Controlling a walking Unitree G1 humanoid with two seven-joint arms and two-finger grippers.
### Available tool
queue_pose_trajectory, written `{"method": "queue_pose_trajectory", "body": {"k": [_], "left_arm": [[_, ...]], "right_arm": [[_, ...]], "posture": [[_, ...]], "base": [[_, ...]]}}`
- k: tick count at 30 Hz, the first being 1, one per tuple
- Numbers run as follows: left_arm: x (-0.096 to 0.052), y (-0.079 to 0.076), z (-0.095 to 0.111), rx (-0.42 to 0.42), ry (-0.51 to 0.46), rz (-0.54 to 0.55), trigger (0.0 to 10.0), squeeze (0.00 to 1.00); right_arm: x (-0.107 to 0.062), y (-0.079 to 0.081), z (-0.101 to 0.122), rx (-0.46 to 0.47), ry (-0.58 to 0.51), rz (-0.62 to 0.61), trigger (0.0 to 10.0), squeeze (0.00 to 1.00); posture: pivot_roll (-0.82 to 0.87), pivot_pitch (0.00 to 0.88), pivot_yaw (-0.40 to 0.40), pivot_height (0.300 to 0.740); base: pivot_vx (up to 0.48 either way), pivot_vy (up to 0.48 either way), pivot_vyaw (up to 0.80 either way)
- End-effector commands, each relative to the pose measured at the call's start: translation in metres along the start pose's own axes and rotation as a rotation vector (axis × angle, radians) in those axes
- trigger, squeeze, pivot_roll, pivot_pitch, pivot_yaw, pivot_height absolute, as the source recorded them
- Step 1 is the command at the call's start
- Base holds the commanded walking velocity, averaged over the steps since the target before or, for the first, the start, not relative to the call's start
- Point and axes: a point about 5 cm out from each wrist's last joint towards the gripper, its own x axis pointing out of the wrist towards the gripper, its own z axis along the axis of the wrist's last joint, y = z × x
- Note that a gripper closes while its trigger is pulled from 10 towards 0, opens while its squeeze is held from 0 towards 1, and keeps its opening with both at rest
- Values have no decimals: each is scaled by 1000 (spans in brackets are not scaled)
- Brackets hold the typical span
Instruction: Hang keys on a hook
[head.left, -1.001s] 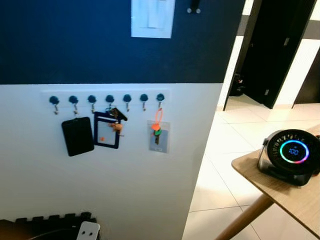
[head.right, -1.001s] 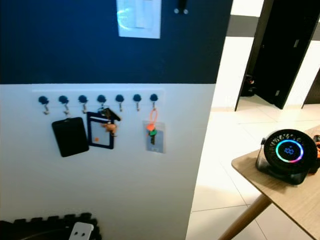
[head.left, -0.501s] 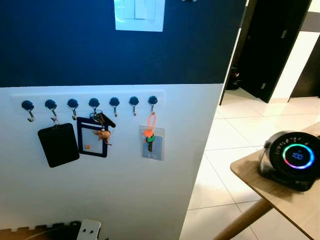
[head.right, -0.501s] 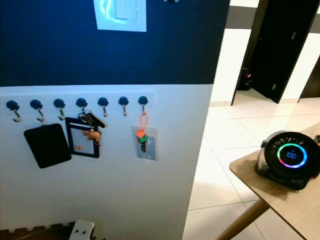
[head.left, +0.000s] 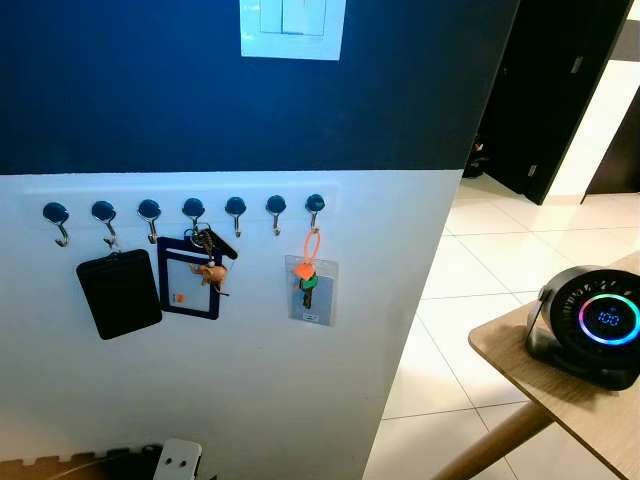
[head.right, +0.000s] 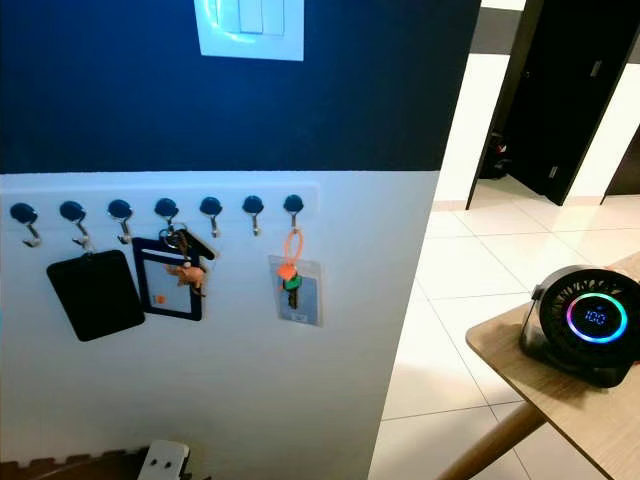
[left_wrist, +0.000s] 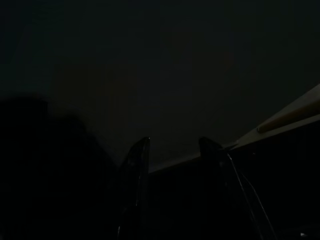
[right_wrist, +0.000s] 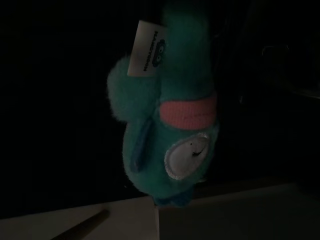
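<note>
two-tone wall, navy above and white below, is filling the head views, with a white strip near the colour line carrying a row of hooks with blue knobs.

the task's keys are hard to place. in the right wrist view a teal plush keychain with a pink band, a white round patch and a white tag is hanging in the dark close before the camera; whether keys are attached to it cannot be told. the right gripper's fingers are not made out there, so their state cannot be told.

on the wall, an orange-looped key bunch with a clear card sleeve is hanging from the hook at the right end of the row. a blue-framed badge holder with a small orange charm and dark keys is hanging from the fourth hook from the left, and a black card holder is hanging from the second. the other hooks are showing bare.

a white switch plate is sitting high on the navy part. to the right, a pale tiled floor is running toward a dark doorway, and a wooden table corner is carrying a round black device with a glowing ring, near its edge.

the left wrist view is very dark; the left gripper is showing its two fingers spread apart, gripping nothing.
</note>
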Motion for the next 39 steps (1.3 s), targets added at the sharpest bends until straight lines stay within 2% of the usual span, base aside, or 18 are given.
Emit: {"method": "queue_pose_trajectory", "body": {"k": [1, 25, 33, 34, 36, 37, 39], "left_arm": [[-2, 1, -4, 5, 16, 1, 10000, 0], [-2, 1, -3, 13, 22, -2, 10000, 0], [-2, 4, -5, 28, 44, 4, 10000, 0], [-2, 4, -5, 29, 45, 4, 10000, 0], [-1, 4, -4, 30, 45, 4, 10000, 0], [-1, 5, -3, 31, 45, 4, 10000, 0], [0, 5, -3, 35, 46, 7, 10000, 0]], "right_arm": [[0, -2, -1, 2, 4, -5, 10000, 0], [0, -2, -2, -2, 5, -3, 10000, 0], [-1, 0, -2, 0, 3, 0, 10000, 0], [-2, -8, -5, 2, 7, -7, 10000, 0], [-7, -40, -7, 8, -13, -31, 10000, 0], [-9, -51, -6, 8, -26, -38, 10000, 0], [-10, -58, -3, 7, -50, -38, 10000, 0]], "posture": [[45, 69, -29, 740], [47, 66, -29, 740], [48, 61, -21, 740], [48, 60, -21, 740], [49, 58, -21, 740], [49, 58, -20, 740], [49, 59, -20, 740]], "base": [[-277, 0, 0], [-332, 0, 0], [0, 0, 0], [0, 0, 0], [0, 0, 0], [0, 0, 0], [0, 0, 0]]}}
